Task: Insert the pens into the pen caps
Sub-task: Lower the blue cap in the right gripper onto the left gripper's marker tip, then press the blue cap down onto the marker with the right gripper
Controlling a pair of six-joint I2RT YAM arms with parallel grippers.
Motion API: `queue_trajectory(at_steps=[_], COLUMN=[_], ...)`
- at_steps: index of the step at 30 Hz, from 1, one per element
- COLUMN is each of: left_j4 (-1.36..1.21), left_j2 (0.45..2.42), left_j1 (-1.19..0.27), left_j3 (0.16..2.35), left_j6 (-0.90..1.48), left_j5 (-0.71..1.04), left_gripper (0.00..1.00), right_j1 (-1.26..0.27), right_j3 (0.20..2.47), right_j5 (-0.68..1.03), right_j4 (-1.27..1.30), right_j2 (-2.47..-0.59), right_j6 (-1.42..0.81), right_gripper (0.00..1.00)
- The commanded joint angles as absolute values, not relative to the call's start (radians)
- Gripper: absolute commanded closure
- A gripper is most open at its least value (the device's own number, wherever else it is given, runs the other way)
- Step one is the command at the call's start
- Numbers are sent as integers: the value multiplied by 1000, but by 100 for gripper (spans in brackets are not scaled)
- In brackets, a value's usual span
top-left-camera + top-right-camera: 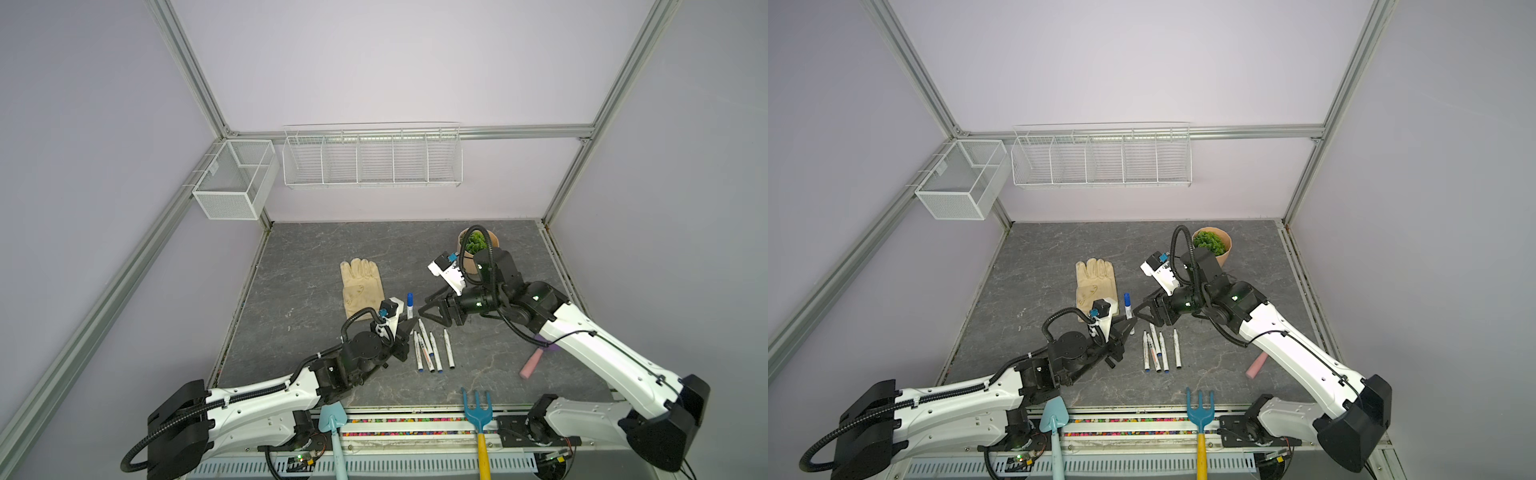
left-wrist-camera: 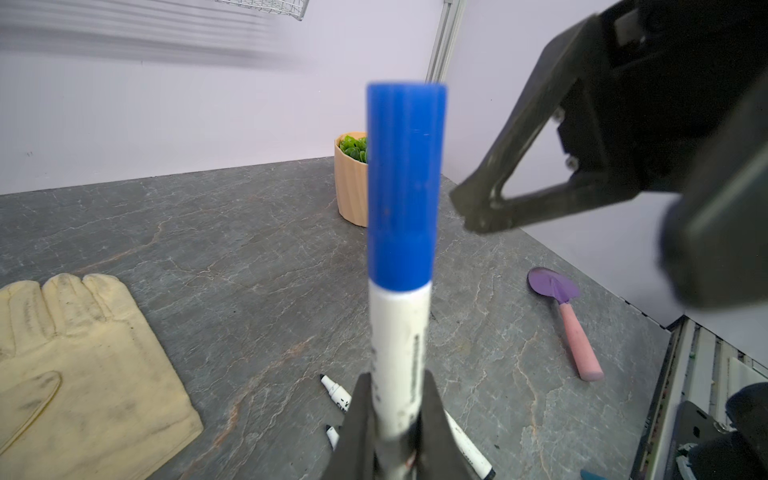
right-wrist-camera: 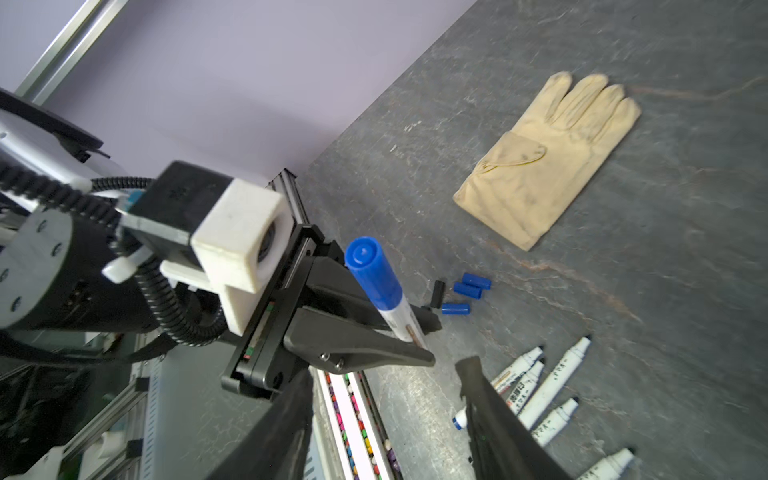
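Blue plastic of the cap (image 2: 405, 183) covers the tip of one pen (image 2: 399, 345), held upright above the surface (image 1: 311, 257) by the left end effector (image 2: 395, 395), which is clamped on the lower barrel. The right end effector (image 1: 428, 309) stands just beside the cap, jaws apart and holding nothing. Because the grip sits low on the barrel, a careless nudge from that neighbouring finger would probably tilt the pen or loosen the cap. Whether the cap is pressed fully home cannot be told. Laying the pen down could also roll it into the five uncapped pens (image 1: 448, 349) lying near. Only the right wrist view shows the loose caps (image 3: 467, 291), three blue and one black, on the surface close by the left end effector's fingertips. Only the left wrist view shows the cap-to-barrel seam close up.
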State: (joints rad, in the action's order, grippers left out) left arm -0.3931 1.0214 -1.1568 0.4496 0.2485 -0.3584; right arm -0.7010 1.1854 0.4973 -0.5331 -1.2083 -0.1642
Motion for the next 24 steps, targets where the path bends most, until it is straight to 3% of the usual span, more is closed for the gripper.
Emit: queue_trajectory(at_steps=[1,16,24], left_j4=[-417,-448,-430], left_j2=[1006,1019,994], left_j1=[-1164,-1191,-1194], left_j3=[426,416,416], left_j6=[226,271,291], left_j5=[-382,-403,-413], left_gripper=[100,100,100], right_j1=[-696,-800,-803], right_j3=[1216,1329,1289], right_j5=[432,410,395], right_j4=[-479,-482,-471], right_j2=[-1194,-1355,-1357], right_j6=[-167,-155,-169], right_gripper=[41,55,76])
